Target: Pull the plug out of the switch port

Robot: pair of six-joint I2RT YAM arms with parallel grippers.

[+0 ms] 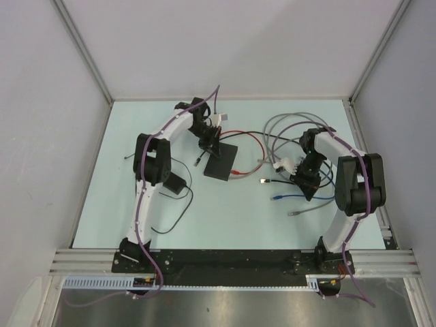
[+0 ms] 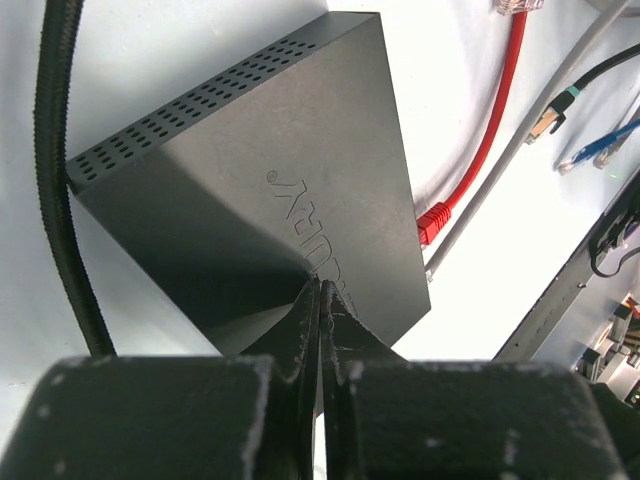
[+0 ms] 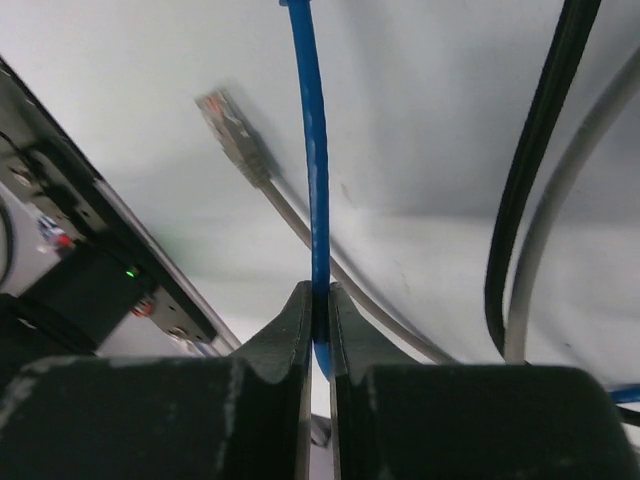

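The switch [image 1: 221, 162] is a flat matte-black box at mid table, and it fills the left wrist view [image 2: 250, 180]. My left gripper [image 1: 208, 145] is shut on nothing, its tips [image 2: 320, 288] resting on the switch's top face. A red cable's plug [image 2: 432, 222] lies against the switch's right edge [image 1: 235, 174]; I cannot tell if it sits in a port. My right gripper [image 1: 304, 180] is shut on a blue cable [image 3: 316, 150], off to the right of the switch. The blue cable's plug [image 1: 276, 198] lies free on the table.
A small black power adapter [image 1: 176, 182] with a thin cord lies by the left arm. Loose grey [image 1: 293, 213] and black [image 1: 264, 181] cable ends lie between the switch and the right arm. A grey plug [image 3: 230, 130] lies beside the blue cable. White walls enclose the table.
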